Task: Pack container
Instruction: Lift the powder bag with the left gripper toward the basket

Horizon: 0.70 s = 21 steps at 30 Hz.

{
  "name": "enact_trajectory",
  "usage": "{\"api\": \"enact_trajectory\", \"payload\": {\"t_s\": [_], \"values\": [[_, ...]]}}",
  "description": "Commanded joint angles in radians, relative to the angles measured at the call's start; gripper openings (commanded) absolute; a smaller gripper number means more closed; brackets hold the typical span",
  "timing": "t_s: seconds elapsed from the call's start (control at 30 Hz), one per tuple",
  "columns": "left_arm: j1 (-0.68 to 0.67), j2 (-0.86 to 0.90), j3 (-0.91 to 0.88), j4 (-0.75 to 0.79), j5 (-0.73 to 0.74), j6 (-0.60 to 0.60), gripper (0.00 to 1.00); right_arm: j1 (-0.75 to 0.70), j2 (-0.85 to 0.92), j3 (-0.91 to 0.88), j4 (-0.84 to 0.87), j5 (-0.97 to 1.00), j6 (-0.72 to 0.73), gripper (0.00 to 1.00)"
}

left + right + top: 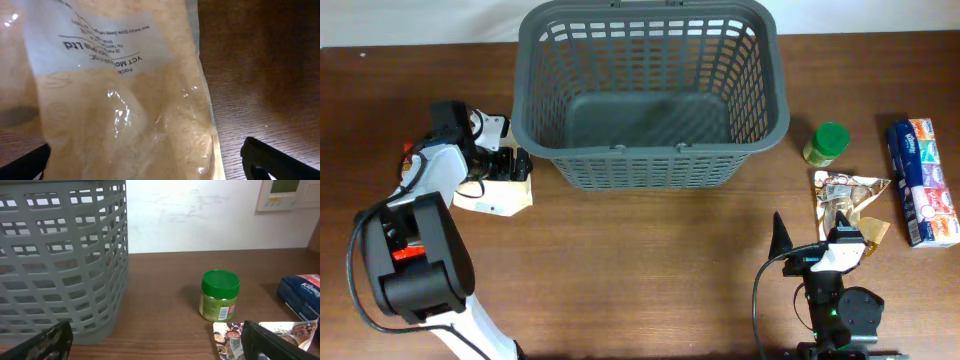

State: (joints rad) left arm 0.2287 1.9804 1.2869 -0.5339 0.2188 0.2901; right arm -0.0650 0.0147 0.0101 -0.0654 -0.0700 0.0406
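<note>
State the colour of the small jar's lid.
The lid is green; the right wrist view shows it best.

The basket (640,170) is dark grey (slotted lattice sides); the jar (219,296) has a green lid; the tissue pack (923,182) is blue.

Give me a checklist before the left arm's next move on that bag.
1. Left jaws open, one on either side of the clear bag with beige contents: ok.
2. Bag gripped: not ok, jaws not closed on it.
3. Grey basket empty, room inside: ok.
4. Right jaws open, away from the basket, near the foil packet: ok.
5. Bag sealed: cannot tell.
</note>
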Motion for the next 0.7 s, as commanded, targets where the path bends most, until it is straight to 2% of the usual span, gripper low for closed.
{"api": "enact_trajectory", "payload": {"t_s": [0.0,0.4,0.43,0.47,0.53,0.57,0.67], "values": [[0.005,0.009,0.014,-0.001,0.002,-0.013,0.99,-0.008,-0.011,-0.005,-0.005,-0.013,-0.007,0.99],[0.005,0.072,0.01,-0.035,0.0,-0.013,0.99,-0.008,-0.011,-0.005,-0.005,-0.013,-0.007,0.99],[0.005,0.074,0.01,-0.036,0.001,-0.013,0.93,-0.008,-0.011,-0.005,-0.005,-0.013,-0.007,0.99],[0.005,0.075,0.01,-0.036,0.001,-0.013,0.72,-0.008,-0.011,-0.005,-0.005,-0.013,-0.007,0.99],[0.005,0.075,0.01,-0.035,0.001,-0.013,0.18,-0.008,-0.011,-0.005,-0.005,-0.013,-0.007,0.99],[0.005,0.075,0.01,-0.035,0.001,-0.013,0.02,-0.008,-0.011,-0.005,-0.005,-0.013,-0.007,0.99],[0.005,0.075,0.01,-0.042,0.002,-0.013,0.02,-0.008,-0.011,-0.005,-0.005,-0.013,-0.007,0.99]]}}
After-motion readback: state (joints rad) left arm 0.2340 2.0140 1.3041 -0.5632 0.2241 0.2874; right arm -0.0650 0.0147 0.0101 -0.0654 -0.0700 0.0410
